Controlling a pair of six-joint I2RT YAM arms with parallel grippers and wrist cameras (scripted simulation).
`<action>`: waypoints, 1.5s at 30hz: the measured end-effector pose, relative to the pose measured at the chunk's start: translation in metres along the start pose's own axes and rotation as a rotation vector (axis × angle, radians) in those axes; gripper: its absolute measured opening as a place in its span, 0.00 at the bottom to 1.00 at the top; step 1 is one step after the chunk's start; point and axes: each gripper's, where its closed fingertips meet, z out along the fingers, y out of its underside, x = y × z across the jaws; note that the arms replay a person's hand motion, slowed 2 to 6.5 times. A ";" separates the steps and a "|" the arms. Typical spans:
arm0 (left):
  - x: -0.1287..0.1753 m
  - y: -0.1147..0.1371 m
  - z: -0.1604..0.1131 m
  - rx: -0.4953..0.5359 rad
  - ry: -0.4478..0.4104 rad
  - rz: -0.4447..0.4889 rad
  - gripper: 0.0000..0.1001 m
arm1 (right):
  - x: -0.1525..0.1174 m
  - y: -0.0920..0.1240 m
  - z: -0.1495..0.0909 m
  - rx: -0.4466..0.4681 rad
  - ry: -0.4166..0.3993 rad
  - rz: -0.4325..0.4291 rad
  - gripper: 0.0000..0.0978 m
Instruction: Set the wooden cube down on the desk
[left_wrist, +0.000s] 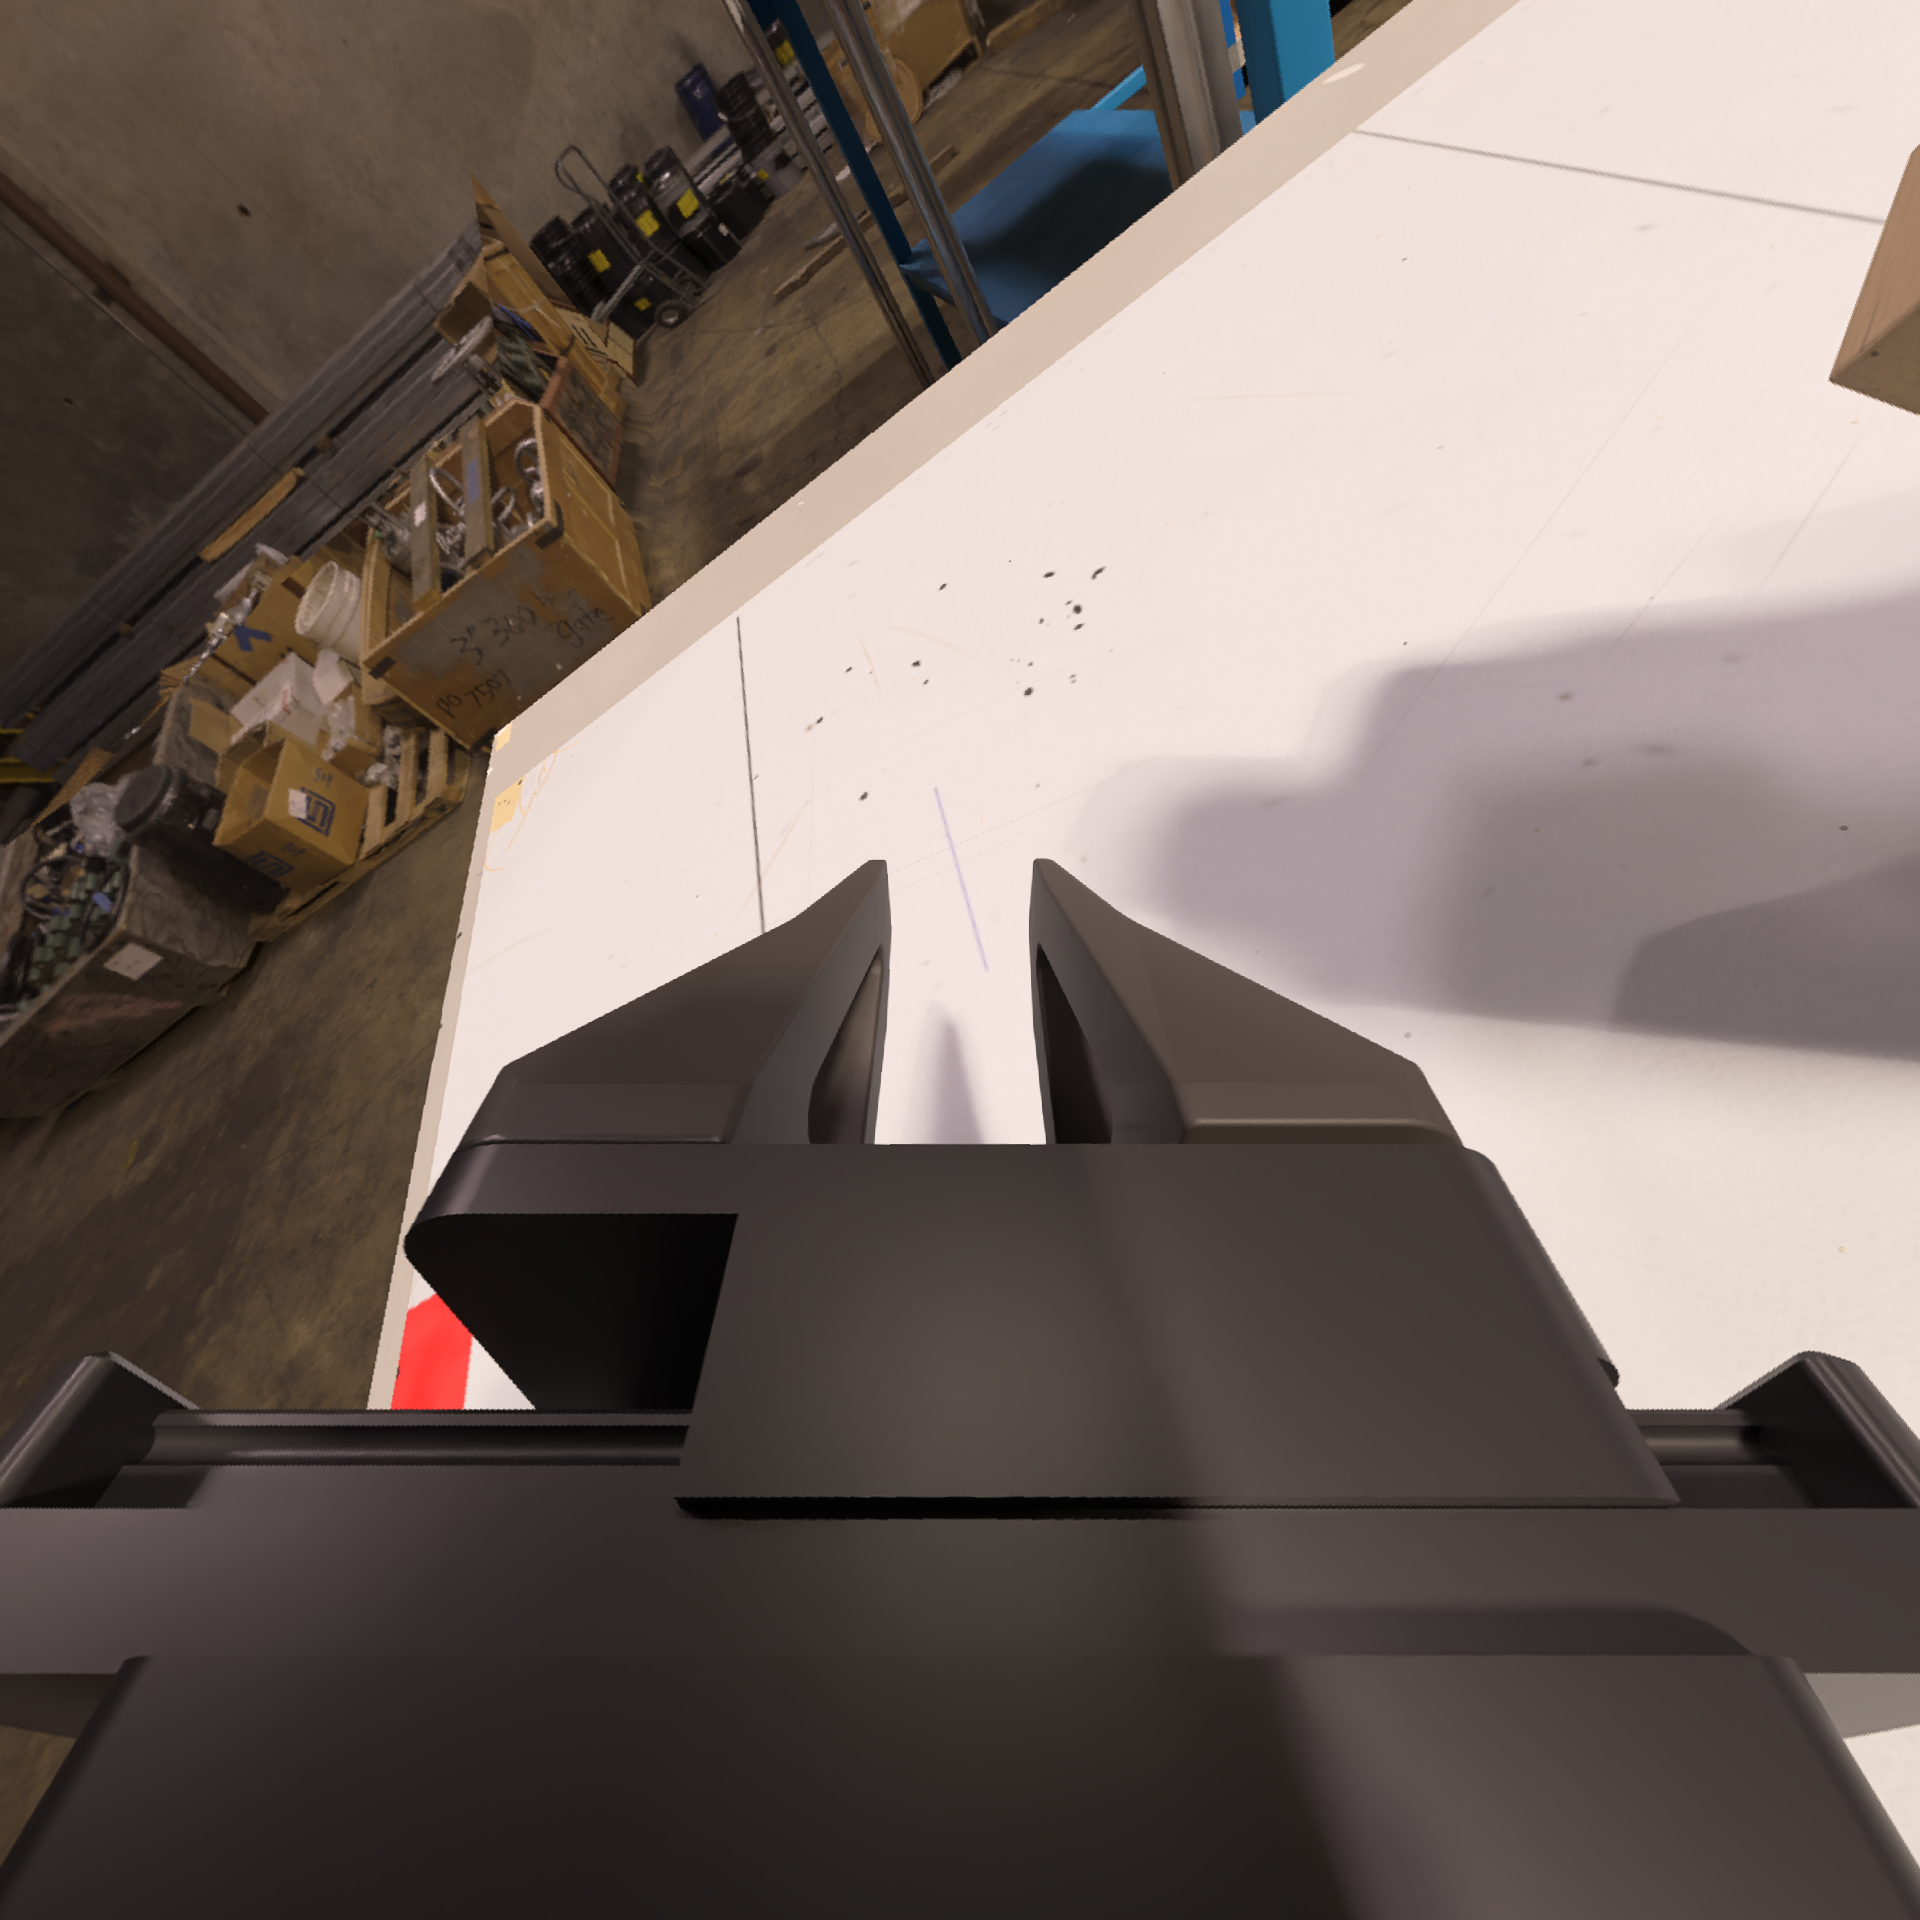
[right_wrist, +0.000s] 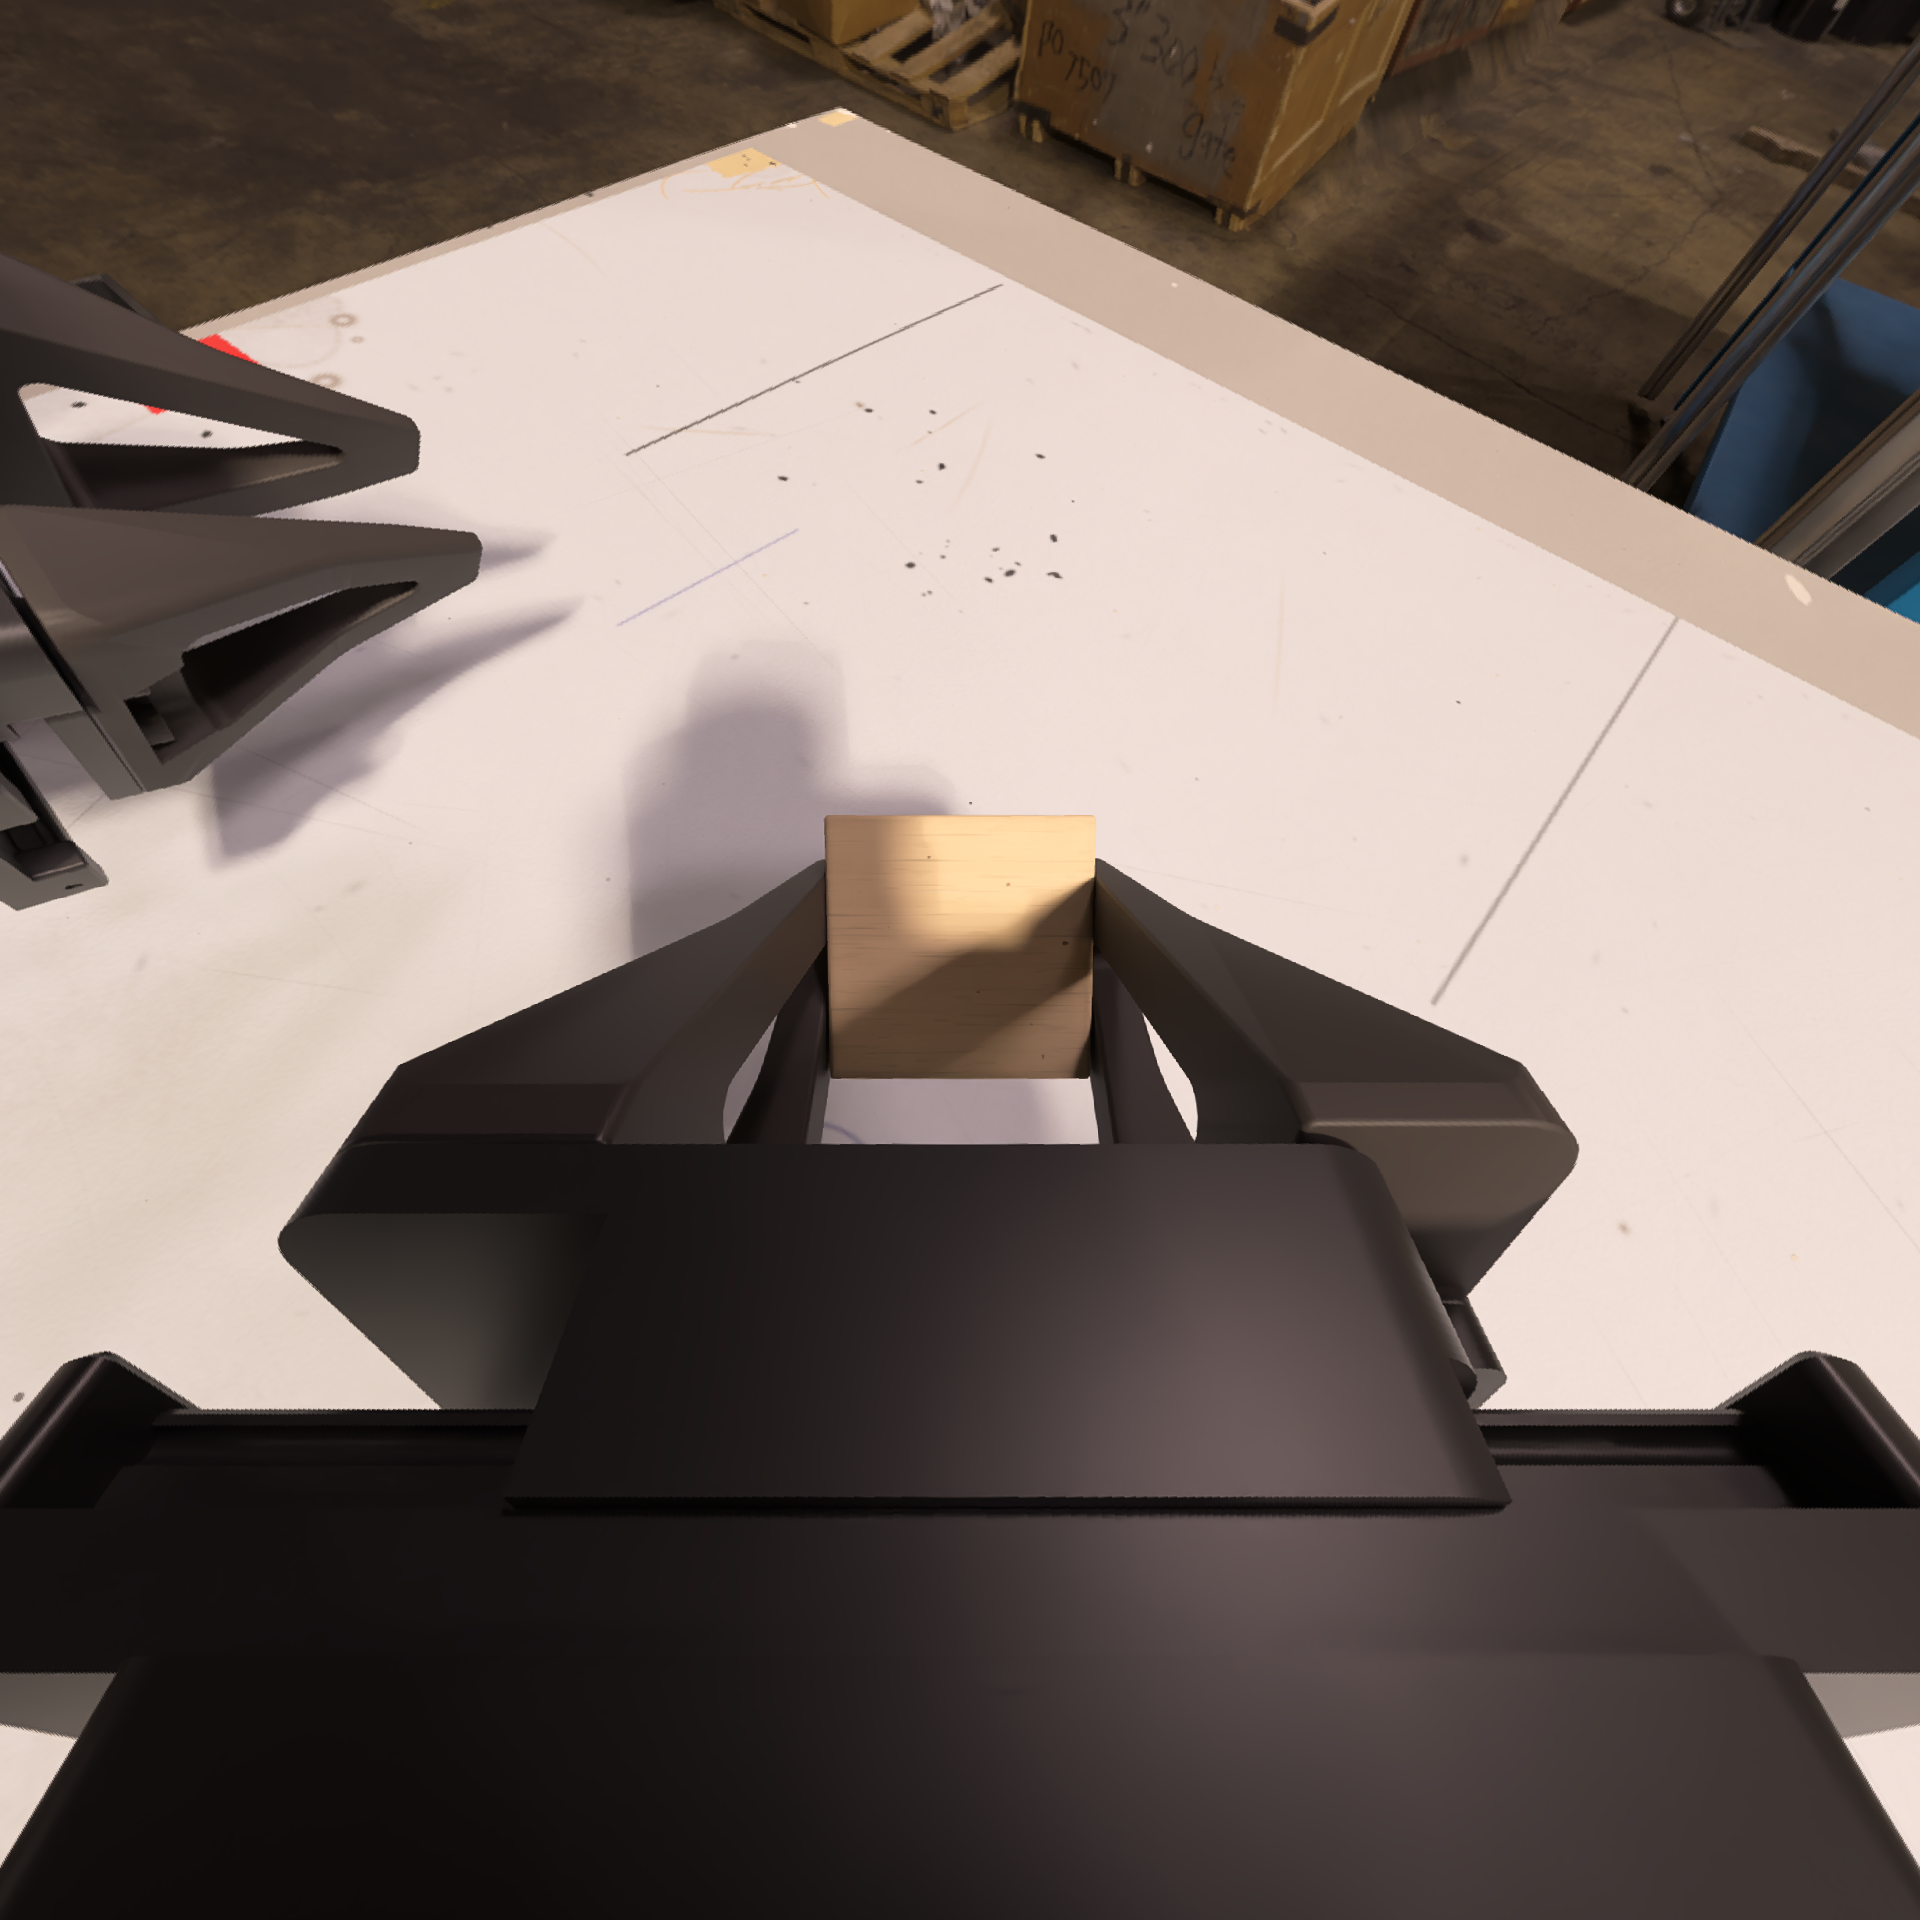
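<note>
Right wrist view: right gripper (right_wrist: 961, 883) clamps wooden cube (right_wrist: 961, 940), apparently raised off white desk (right_wrist: 1351, 831). Left gripper (left_wrist: 961, 868): fingers narrowly parted, empty.

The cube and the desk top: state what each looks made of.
The wooden cube, held between the right gripper's jaws, looks like pale unfinished wood: fine straight grain lines, small dark flecks, matte face. The desk top looks like a white painted or laminated board, matte, with scratches, thin lines and dark specks, and a beige band along its edge; its core cannot be told.
</note>
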 end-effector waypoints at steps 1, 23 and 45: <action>0.000 0.000 0.000 0.000 0.000 0.001 0.24 | 0.000 0.000 0.000 0.000 0.000 0.000 0.39; 0.003 -0.002 -0.002 0.015 0.003 0.008 0.35 | 0.010 -0.009 -0.008 0.048 0.084 -0.039 0.39; 0.006 -0.002 -0.002 0.016 0.023 0.003 0.40 | 0.020 -0.102 -0.109 0.306 -0.060 0.148 0.39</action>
